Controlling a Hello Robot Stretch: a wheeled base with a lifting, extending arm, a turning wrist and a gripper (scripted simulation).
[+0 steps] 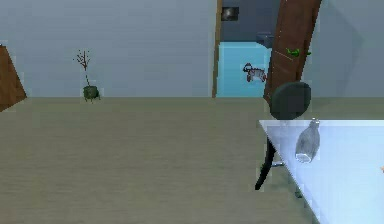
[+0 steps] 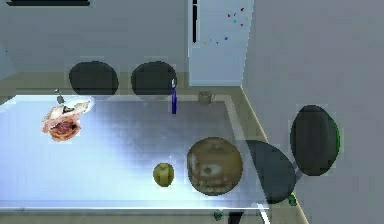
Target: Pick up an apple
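**Apple near the tabletop's edge, beside a brown round loaf**

In the arm side view a pale, glossy tabletop spans most of the picture. The apple, yellow-green and round, sits near the tabletop's edge at the view's bottom, somewhat right of that edge's middle. Just beside it, toward the tabletop's right edge, lies a larger brown round loaf; I cannot tell whether the two touch. Near the far edge stands a slim dark blue bottle, with a small tan cup near it on the right. Toward the far left corner lies a pink and red lump.

Two dark chairs stand along the far edge. Two more stand by the right edge, near its bottom corner. A white fridge stands against the wall behind.

In the forward view a corner of the tabletop shows at lower right, carrying a clear bottle near that corner. A dark chair stands at the corner. Beyond are a potted plant by the wall and a brown door at a doorway.

I cannot tell the state of the jaws.
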